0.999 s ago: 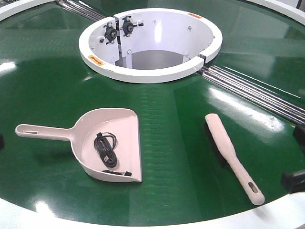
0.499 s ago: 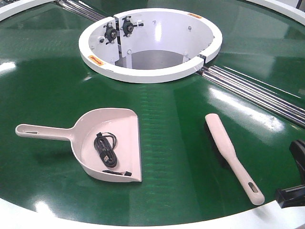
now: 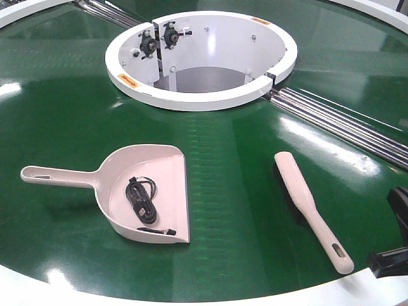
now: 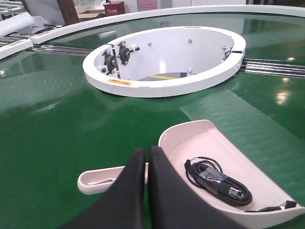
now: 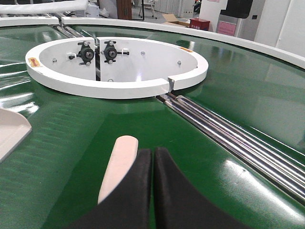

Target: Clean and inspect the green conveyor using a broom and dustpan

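Observation:
The beige-pink dustpan lies on the green conveyor with its handle pointing left and a coiled black cable inside. The beige broom lies to its right, handle toward the near rim. In the left wrist view my left gripper is shut and empty, over where the handle meets the dustpan. My right gripper is shut and empty, just right of the broom. Black parts of the right arm show at the front view's right edge.
The white central ring rises at the belt's middle around an open well. Metal rollers run in the seam from it toward the right. The white outer rim bounds the near edge.
The right arm's black parts at the right edge have moved lower toward the near rim. A dark bit at the left edge has left the front view. Dustpan and broom have not moved.

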Controlling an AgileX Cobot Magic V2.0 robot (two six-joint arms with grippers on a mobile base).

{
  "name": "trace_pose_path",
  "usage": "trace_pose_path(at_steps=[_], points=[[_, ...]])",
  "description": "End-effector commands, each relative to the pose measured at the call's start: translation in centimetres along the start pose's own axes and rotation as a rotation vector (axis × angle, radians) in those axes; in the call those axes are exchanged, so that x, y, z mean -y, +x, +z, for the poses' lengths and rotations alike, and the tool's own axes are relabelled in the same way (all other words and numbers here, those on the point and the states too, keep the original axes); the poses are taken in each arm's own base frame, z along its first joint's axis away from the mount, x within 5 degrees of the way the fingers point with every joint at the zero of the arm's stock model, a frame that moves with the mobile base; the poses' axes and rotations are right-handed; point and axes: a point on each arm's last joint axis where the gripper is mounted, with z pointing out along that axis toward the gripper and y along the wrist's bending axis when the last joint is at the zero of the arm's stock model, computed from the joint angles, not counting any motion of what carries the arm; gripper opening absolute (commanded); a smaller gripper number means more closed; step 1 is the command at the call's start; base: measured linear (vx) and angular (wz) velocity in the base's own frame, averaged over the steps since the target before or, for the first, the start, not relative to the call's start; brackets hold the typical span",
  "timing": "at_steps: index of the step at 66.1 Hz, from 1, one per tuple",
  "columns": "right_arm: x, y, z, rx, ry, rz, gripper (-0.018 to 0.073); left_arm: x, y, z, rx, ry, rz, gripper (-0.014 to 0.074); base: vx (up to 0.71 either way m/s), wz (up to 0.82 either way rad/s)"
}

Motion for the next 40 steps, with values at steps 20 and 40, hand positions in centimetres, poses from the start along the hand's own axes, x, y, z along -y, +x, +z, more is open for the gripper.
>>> trace_pose_path(at_steps=[20, 40], points=[[0.3, -1.7, 0.0, 0.105, 0.020, -0.010, -0.0003, -0.6, -1.8, -1.3, 0.139, -0.070, -0.027, -0.0006, 0.00, 0.00], [0.3, -1.7, 0.0, 0.105, 0.020, -0.010, -0.0003, -1.5, -0.7, -1.4, 0.036, -0.167, -0.144, -0.0006, 0.00, 0.00]])
